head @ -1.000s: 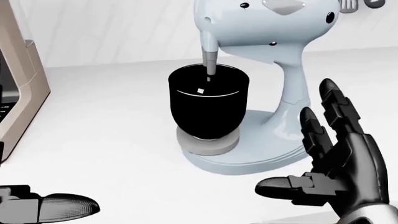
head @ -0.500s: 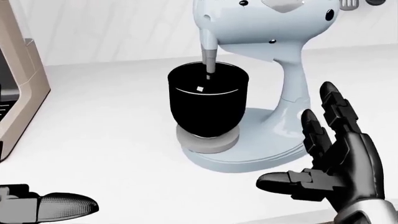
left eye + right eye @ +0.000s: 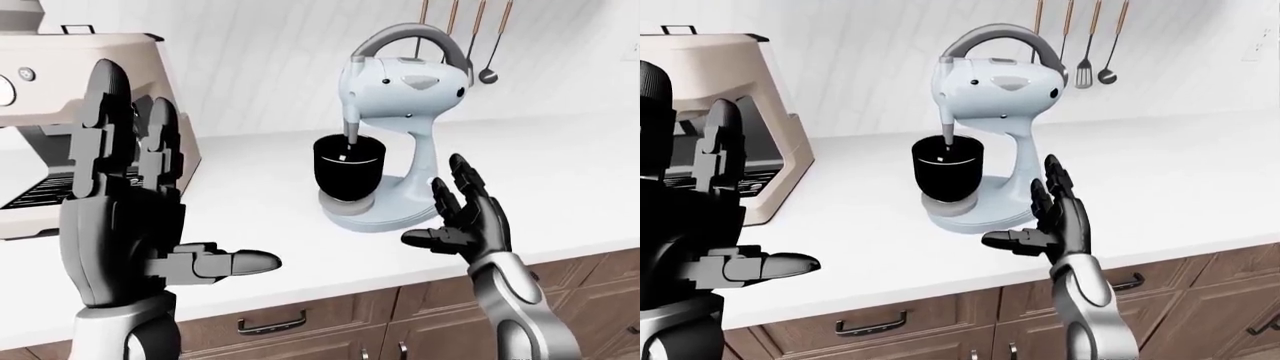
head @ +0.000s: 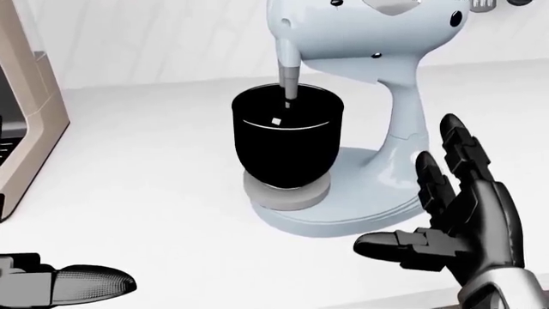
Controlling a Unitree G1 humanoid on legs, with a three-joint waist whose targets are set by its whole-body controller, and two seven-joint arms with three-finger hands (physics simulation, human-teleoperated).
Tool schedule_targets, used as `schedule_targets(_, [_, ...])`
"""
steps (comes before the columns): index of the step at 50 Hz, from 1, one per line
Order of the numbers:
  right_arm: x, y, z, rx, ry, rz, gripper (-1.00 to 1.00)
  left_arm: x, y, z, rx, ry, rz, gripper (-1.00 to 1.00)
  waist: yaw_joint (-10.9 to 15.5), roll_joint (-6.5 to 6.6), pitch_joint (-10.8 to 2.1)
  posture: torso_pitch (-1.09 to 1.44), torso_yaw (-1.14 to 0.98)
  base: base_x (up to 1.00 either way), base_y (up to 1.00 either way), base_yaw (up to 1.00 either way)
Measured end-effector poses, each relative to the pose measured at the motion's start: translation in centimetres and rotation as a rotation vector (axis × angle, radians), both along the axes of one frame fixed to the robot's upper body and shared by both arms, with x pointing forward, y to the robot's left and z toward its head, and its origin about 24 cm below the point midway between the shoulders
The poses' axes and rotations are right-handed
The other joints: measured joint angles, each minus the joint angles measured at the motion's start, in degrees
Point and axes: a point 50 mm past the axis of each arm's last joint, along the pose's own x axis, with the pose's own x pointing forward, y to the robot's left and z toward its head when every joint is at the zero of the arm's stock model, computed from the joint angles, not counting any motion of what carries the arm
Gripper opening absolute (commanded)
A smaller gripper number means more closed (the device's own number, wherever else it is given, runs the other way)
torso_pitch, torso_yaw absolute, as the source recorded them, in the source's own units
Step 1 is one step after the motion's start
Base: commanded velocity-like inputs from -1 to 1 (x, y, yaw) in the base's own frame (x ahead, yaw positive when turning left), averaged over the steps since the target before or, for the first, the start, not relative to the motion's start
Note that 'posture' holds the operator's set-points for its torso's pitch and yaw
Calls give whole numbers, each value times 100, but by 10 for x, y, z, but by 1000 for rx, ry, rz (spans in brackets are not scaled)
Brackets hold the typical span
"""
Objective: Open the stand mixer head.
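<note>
Stand mixer [image 3: 395,112] stands on the white counter [image 3: 560,172], near mid-picture in the left-eye view. Its head [image 3: 405,79] is down: the beater shaft [image 3: 351,127] reaches into the black bowl [image 3: 349,165] seated on the base. Judged from this, the opening is not yet begun; all of the task remains.

Right hand [image 4: 459,219] hangs just beside the mixer's base, low and to the right of the column in the head view, fingers spread, thumb out toward the left, palm facing the mixer. It touches nothing. The head sits well above it, so a reach upward is likely needed.

Left hand [image 3: 125,217] is raised close to the camera at the left, fingers upright and spread, thumb out, holding nothing; well apart from the mixer.

Around: a beige coffee machine [image 3: 60,112] at the left of the counter, utensils [image 3: 1085,45] hanging on the wall behind the mixer, wooden drawers [image 3: 280,322] below. Nothing stands between the right hand and the mixer.
</note>
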Motion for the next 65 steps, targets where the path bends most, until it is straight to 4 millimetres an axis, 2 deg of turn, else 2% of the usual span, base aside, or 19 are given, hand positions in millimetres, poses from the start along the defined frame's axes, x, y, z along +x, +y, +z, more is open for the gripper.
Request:
schedule_targets(4, [1, 0, 0, -1, -3, 0, 100, 0, 0, 0, 1, -1, 1, 100, 3, -6, -23, -32, 0, 4, 0, 0])
schedule_targets(5, [2, 0, 0, -1, -4, 1, 100, 0, 0, 0, 1, -2, 2, 100, -8, -1, 54, -32, 0, 4, 0, 0])
schedule_targets(15, [5, 1, -1, -4, -2, 1, 100, 0, 0, 0, 0, 1, 1, 100, 2, -9, -24, -32, 0, 4, 0, 0])
schedule_targets(16, [6, 1, -1, -4, -1, 2, 100, 0, 0, 0, 0, 1, 3, 100, -9, -2, 54, -32, 0, 4, 0, 0])
schedule_targets(29, [10, 1, -6, -8, 12, 0, 100, 0, 0, 0, -3, 0, 3, 100, 5, -5, -23, -32, 0, 4, 0, 0])
schedule_targets(31, [11, 2, -7, -8, 13, 2, 100, 0, 1, 0, -3, -1, 6, 100, -18, 10, 132, -32, 0, 5, 0, 0])
schedule_targets(36, [13, 0, -9, -11, 19, -5, 100, 0, 0, 0, -3, 3, 1, 100, -13, 12, 20, -32, 0, 5, 0, 0])
schedule_targets(38, [14, 1, -8, -12, 16, -3, 100, 0, 1, 0, -1, 0, 5, 100, -36, 24, 148, -32, 0, 5, 0, 0])
schedule_targets(40, [15, 1, -8, -12, 14, -1, 100, -1, 1, 0, -1, -2, 5, 100, -52, 29, 221, -32, 0, 5, 0, 0])
schedule_targets(44, [17, -1, -10, -14, 22, -11, 100, 0, 0, 0, -2, 2, 0, 100, -38, 28, 60, -32, 0, 5, 0, 0])
schedule_targets(47, [18, 0, -9, -16, 15, -8, 100, -1, 1, 0, -3, -2, 2, 100, -66, 39, 202, -32, 0, 5, 0, 0])
schedule_targets(51, [20, -1, -12, -16, 23, -12, 100, 0, 1, 1, -2, -2, 1, 100, -49, 26, 51, -32, 0, 4, 0, 0])
schedule_targets(56, [21, -1, -12, -19, 22, -13, 100, 0, 1, 1, -2, -3, 2, 100, -28, 9, -3, -32, 0, 5, 0, 0])
schedule_targets(59, [22, -1, -13, -20, 22, -11, 100, 0, 1, 1, -2, -2, 3, 100, -21, 1, -11, -32, 0, 5, 0, 0])
schedule_targets(60, [23, 0, -13, -20, 22, -10, 100, 0, 1, 1, -3, -2, 4, 100, -31, 7, 64, -32, 0, 5, 0, 0])
schedule_targets(61, [23, 0, -14, -21, 24, -9, 100, 0, 1, 1, -3, -2, 5, 100, -31, 10, 62, -32, 0, 5, 0, 0])
schedule_targets(62, [23, 0, -14, -21, 26, -8, 100, 0, 1, 1, -3, -2, 5, 100, -38, 16, 112, -32, 0, 4, 0, 0])
schedule_targets(64, [23, 0, -15, -22, 31, -9, 100, 0, 1, 1, -3, 0, 4, 100, -36, 18, 70, -32, 0, 5, 0, 0])
schedule_targets(65, [24, 0, -15, -22, 32, -8, 100, 1, 1, 1, -3, 0, 4, 100, -43, 24, 120, -32, 0, 5, 0, 0])
